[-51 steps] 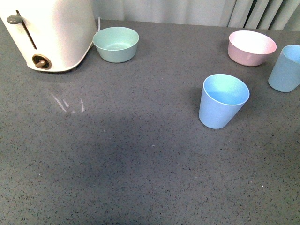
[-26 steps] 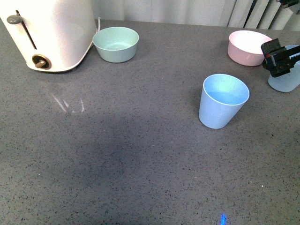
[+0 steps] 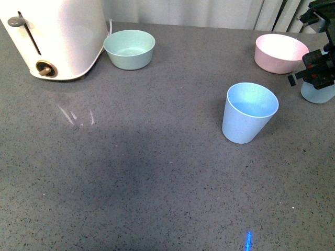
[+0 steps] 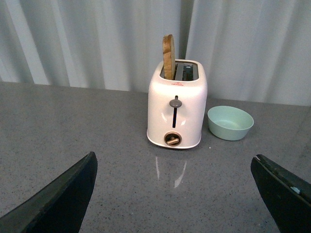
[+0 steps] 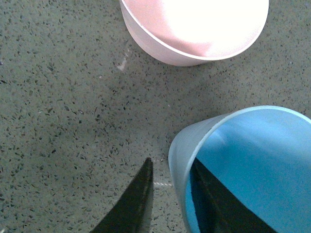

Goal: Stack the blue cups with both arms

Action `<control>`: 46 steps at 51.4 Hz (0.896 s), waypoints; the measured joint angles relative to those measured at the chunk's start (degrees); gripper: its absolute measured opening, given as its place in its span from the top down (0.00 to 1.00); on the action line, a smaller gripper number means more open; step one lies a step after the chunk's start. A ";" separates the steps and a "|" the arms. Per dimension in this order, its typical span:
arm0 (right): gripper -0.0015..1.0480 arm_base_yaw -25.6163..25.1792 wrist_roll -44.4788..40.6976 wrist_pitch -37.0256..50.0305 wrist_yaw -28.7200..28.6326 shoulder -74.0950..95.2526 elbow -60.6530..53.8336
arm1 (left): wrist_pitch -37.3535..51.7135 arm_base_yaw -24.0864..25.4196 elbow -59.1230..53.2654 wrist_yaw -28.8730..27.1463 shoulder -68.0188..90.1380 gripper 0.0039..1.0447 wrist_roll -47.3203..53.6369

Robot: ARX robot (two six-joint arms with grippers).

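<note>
1. Right arm (image 3: 319, 70): black, blocky, with small knobs.
2. Left fingers (image 4: 68, 196): matte black wedges, and one has a pale spot.
3. Right fingers (image 5: 138, 201): black, tapering to thin tips.

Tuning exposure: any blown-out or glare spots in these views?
Right wrist view: inside of the pink plastic bowl is blown out white. Front view: faint glare streaks on the grey speckled countertop by the white toaster. Left wrist view: glare streaks on the countertop in front of the toaster.
</note>
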 joint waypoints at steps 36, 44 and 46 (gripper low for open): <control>0.98 9.14 -0.72 -5.86 -23.63 -29.75 -14.73 | 0.00 0.00 0.00 0.00 0.00 0.08 0.00; 0.98 12.87 -1.22 -6.25 -23.12 -30.29 -16.33 | 0.00 0.00 0.00 0.00 0.00 0.08 0.00; 0.98 13.35 -1.42 -6.29 -22.86 -30.29 -16.70 | 0.00 0.00 0.00 0.00 0.00 0.08 0.00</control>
